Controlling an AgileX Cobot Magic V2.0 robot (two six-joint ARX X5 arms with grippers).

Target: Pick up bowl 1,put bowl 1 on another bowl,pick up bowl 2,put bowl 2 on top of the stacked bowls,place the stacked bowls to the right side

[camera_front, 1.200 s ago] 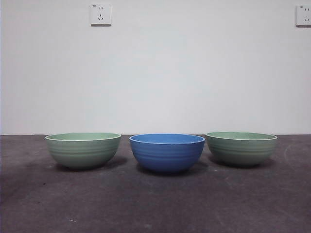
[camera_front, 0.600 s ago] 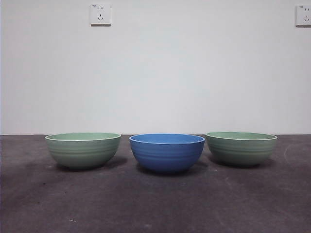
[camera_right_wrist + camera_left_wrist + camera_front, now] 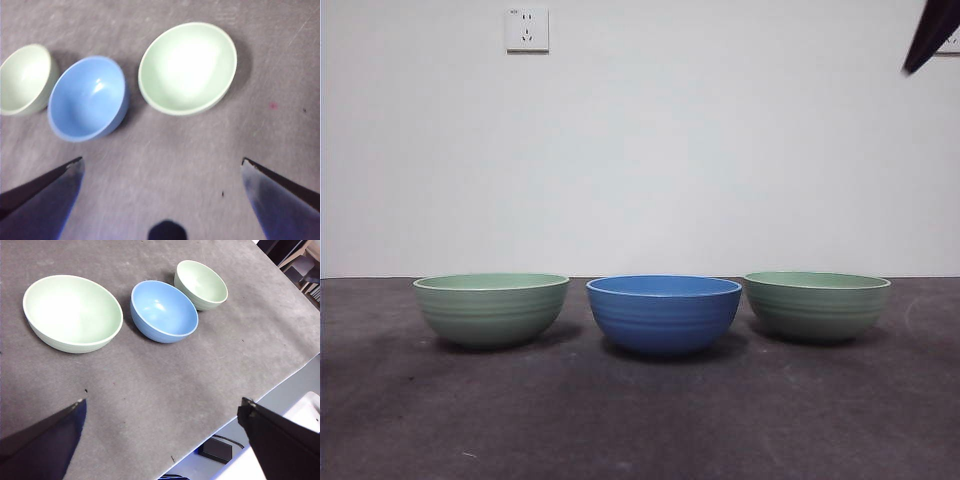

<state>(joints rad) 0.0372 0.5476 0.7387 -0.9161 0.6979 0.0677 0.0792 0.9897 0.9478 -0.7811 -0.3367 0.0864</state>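
Right claw (image 3: pixel 160 172) high above right green bowl (image 3: pixel 187 67), jaws wide; left claw (image 3: pixel 162 412) likewise spread.

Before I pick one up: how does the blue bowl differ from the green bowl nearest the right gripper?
Colour: the blue bowl is solid blue; the green bowl is pale sage with a lighter rim.
Position: the blue bowl sits in the middle of the row, between two bowls; the green bowl ends the row, nearest the right gripper.
Shared: both upright, empty, ribbed outside, about the same size, resting apart on the table.
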